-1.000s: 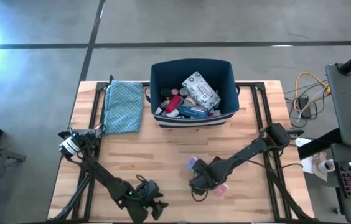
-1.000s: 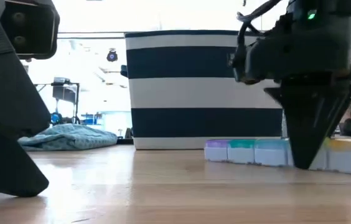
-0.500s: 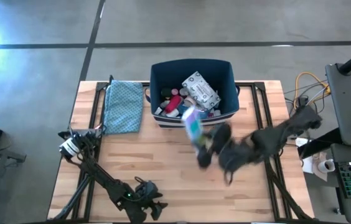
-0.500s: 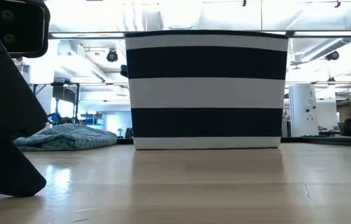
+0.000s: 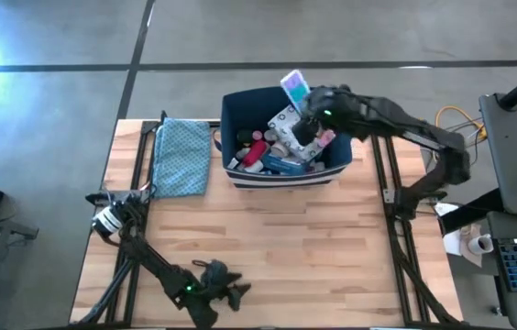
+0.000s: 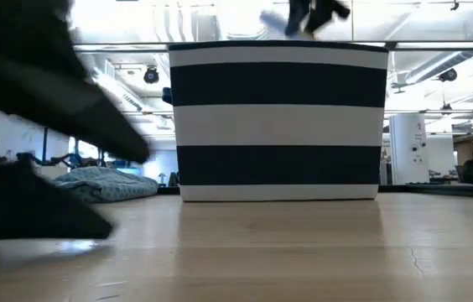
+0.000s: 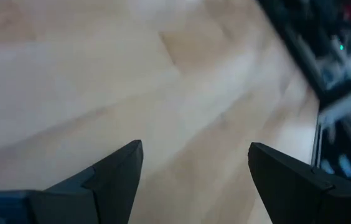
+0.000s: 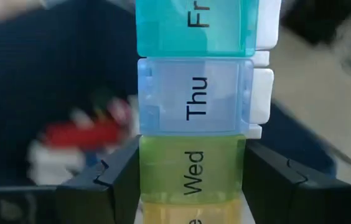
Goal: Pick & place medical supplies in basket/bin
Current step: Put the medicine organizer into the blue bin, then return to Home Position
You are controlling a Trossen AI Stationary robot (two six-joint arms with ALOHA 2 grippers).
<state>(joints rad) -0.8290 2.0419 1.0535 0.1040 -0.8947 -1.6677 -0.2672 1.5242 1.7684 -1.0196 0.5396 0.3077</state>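
The navy fabric bin [image 5: 236, 110] with white stripes [image 6: 278, 117] stands at the table's far middle. It holds several supplies, among them a grey-white packet [image 5: 285, 126] and red and white bottles [image 5: 254, 147]. My right gripper [image 5: 311, 116] hangs over the bin's far right part, shut on the multicoloured pill organiser [image 5: 293, 89] [image 8: 194, 93]. Its purple end sticks out past the bin's far rim. My left gripper [image 5: 231, 291] [image 7: 195, 148] is open over bare wood at the near edge. My right gripper pinches the pill organiser between its two fingers [image 8: 110, 180] at the green "Wed" compartment [image 8: 191, 171], about the middle of its length. The fingers lie across the long strip. The organiser is lifted clear, above the bin's contents.
A blue patterned cloth [image 5: 182, 156] [image 6: 94, 183] lies left of the bin. Bare wood stretches between the bin and the near edge. Black frame rails run along the table's left and right sides. A desk with cables and a keyboard stands to the right.
My right gripper has lifted the pill organiser off the table's near right part, carried it up and toward the far edge, and now holds it over the bin. My left gripper has shifted a little toward the right at the near edge.
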